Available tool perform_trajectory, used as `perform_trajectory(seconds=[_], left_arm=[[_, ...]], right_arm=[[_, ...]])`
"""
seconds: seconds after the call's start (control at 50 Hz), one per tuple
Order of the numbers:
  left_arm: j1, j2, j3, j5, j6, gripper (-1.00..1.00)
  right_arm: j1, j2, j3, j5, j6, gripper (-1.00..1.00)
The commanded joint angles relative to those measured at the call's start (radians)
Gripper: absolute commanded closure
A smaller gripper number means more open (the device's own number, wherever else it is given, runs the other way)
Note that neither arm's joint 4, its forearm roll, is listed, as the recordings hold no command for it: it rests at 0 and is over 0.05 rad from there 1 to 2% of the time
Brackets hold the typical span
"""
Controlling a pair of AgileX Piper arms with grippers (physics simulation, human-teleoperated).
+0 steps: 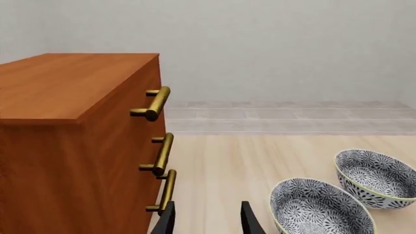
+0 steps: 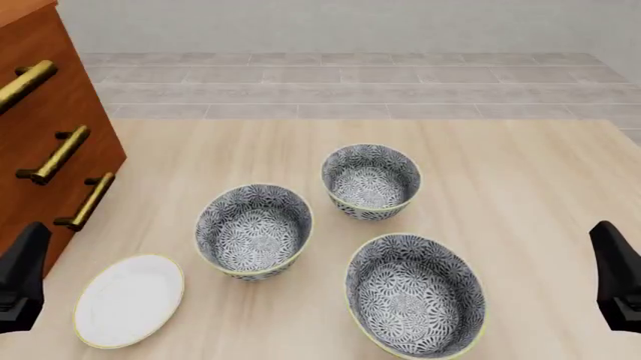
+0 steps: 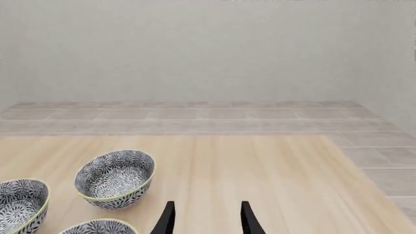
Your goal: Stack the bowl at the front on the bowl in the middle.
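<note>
Wrist views, both jaws apart, empty

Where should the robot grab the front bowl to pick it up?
Probably by its thin rim, one finger inside and one outside the wall, coming straight down from above. The bowl at the front sits upright and open, too wide to span. The right gripper, open and on that side, seems best placed for the rim's right edge.

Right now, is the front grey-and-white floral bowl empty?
Empty: the front grey-and-white floral bowl sits upright, its patterned inside fully visible in the front view.
</note>
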Motion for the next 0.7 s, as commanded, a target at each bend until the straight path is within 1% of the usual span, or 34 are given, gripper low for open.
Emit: perform_trajectory(seconds=[0.02,0.06,0.08,0.1,0.12,0.14,0.16,0.2,0.26,0.28,0.3,0.32,0.34,0.38,0.44,0.48,0.52,0.54,0.56,0.58,0.6,0.62,0.64,0.66,0.7], left_arm=[[0.003,-0.001,-0.002,0.004,-0.001,-1.0],[0.003,-0.001,-0.002,0.004,0.0,-1.0],[0.003,-0.002,-0.002,0.004,0.0,-1.0],[0.003,-0.002,-0.003,0.006,-0.001,-1.0],[0.003,-0.002,-0.003,0.005,0.0,-1.0],[0.003,-0.002,-0.003,0.007,-0.001,-1.0],[0.003,-0.002,-0.004,0.008,-0.001,-1.0],[0.003,-0.002,-0.005,0.008,-0.001,-1.0],[0.003,-0.002,-0.006,0.009,0.0,-1.0],[0.003,-0.002,-0.007,0.01,-0.001,-1.0],[0.003,-0.002,-0.007,0.01,-0.001,-1.0],[0.003,-0.002,-0.008,0.012,-0.001,-1.0],[0.003,-0.002,-0.009,0.012,0.0,-1.0],[0.003,-0.002,-0.009,0.013,-0.002,-1.0],[0.003,-0.002,-0.007,0.01,-0.001,-1.0],[0.003,-0.002,-0.006,0.01,-0.001,-1.0],[0.003,-0.002,-0.006,0.009,0.0,-1.0],[0.003,-0.002,-0.006,0.01,-0.001,-1.0],[0.003,-0.002,-0.006,0.01,-0.001,-1.0],[0.003,-0.002,-0.007,0.009,0.0,-1.0],[0.003,-0.002,-0.008,0.011,-0.001,-1.0],[0.003,-0.002,-0.008,0.011,0.0,-1.0],[0.003,-0.002,-0.009,0.012,-0.001,-1.0],[0.003,-0.002,-0.008,0.012,-0.001,-1.0],[0.003,-0.002,-0.007,0.01,-0.001,-1.0]], right_arm=[[0.007,-0.002,-0.004,-0.004,-0.017,-1.0],[0.005,0.002,-0.003,0.005,-0.048,-1.0],[0.01,0.046,-0.001,-0.019,-0.029,-1.0],[0.012,0.062,-0.023,-0.015,0.004,-1.0],[0.009,0.084,-0.038,-0.014,0.006,-1.0],[0.019,0.077,-0.066,0.014,0.06,-1.0],[0.028,0.086,-0.095,0.035,0.077,-1.0],[0.043,0.161,-0.143,0.04,0.037,-1.0],[0.057,0.233,-0.199,0.06,0.038,-1.0],[0.078,0.266,-0.233,0.079,0.039,-1.0],[0.078,0.266,-0.233,0.079,0.039,-1.0],[0.091,0.317,-0.265,0.095,0.036,-1.0],[0.093,0.333,-0.279,0.105,0.031,-1.0],[0.091,0.355,-0.306,0.127,0.04,-1.0],[0.118,0.422,-0.35,0.167,0.018,-1.0],[0.136,0.435,-0.371,0.19,0.043,-1.0],[0.138,0.471,-0.394,0.216,0.025,-1.0],[0.142,0.496,-0.402,0.229,0.031,-1.0],[0.14,0.513,-0.407,0.236,0.013,-1.0],[0.134,0.542,-0.414,0.251,-0.034,-1.0],[0.171,0.556,-0.437,0.282,0.006,-1.0],[0.188,0.574,-0.446,0.295,0.015,-1.0],[0.192,0.585,-0.451,0.301,0.008,-1.0],[0.204,0.599,-0.466,0.315,0.018,-1.0],[0.211,0.632,-0.478,0.329,0.006,-1.0]])
